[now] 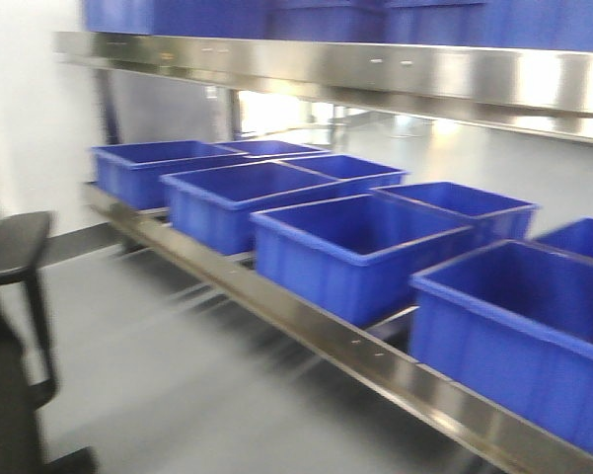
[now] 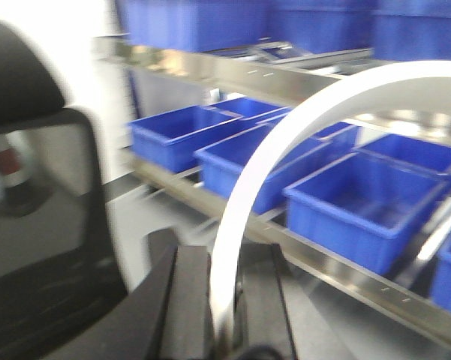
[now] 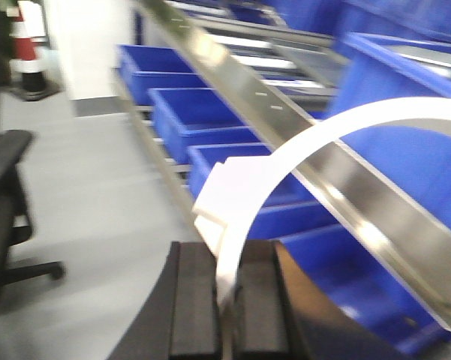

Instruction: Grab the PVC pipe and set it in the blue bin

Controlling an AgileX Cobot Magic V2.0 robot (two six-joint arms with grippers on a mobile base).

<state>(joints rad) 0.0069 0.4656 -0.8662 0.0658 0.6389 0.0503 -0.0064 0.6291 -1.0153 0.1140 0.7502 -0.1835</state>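
Note:
The PVC pipe (image 2: 285, 142) is a white curved piece arching up and to the right from between the black pads of my left gripper (image 2: 227, 300), which is shut on its lower end. In the right wrist view a white curved pipe (image 3: 285, 161) likewise rises from my right gripper (image 3: 227, 292), shut on its end, with a white flat piece (image 3: 229, 191) beside it. Several open blue bins (image 1: 360, 247) stand in rows on a steel rack ahead. Neither gripper shows in the front view. All views are motion-blurred.
The steel rack rail (image 1: 306, 316) runs diagonally below the bins, under an upper steel shelf (image 1: 375, 74) holding more blue bins. A black office chair (image 1: 15, 296) stands at the left on grey floor (image 1: 178, 375). It also fills the left of the left wrist view (image 2: 37, 225).

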